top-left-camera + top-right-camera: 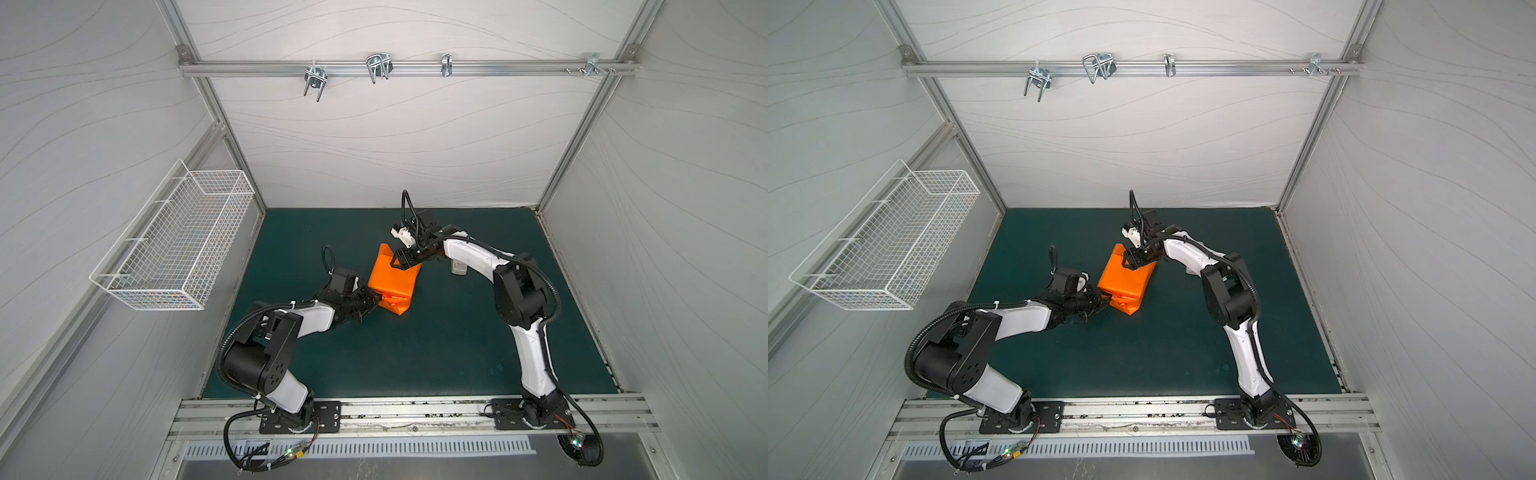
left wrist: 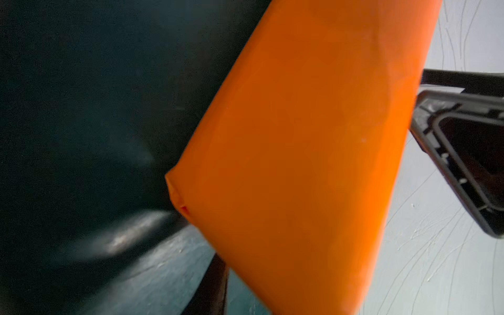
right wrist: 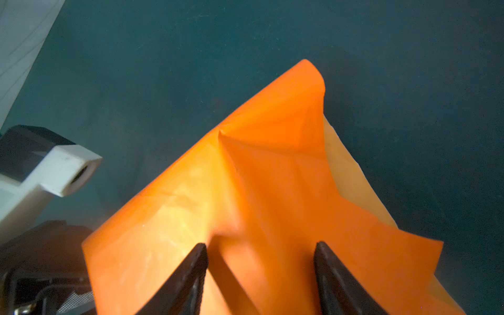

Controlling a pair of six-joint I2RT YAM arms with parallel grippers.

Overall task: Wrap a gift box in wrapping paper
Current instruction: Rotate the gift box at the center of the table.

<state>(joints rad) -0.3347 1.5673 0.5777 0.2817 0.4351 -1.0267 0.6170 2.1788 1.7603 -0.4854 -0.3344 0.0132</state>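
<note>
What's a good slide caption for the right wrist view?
Right arm's jaws, open, straddle a raised fold of the orange wrapping paper lying on the dark green mat.

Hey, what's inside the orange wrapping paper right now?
Only the wrapping paper itself shows, folded into a boxy parcel on the green mat. Whatever it encloses, presumably the gift box, is fully covered in every view.

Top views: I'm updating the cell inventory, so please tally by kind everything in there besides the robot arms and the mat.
wrapping paper, folded into a parcel: 1
tape dispenser: 1
wire basket: 1
metal hooks: 4
Total: 7
</note>
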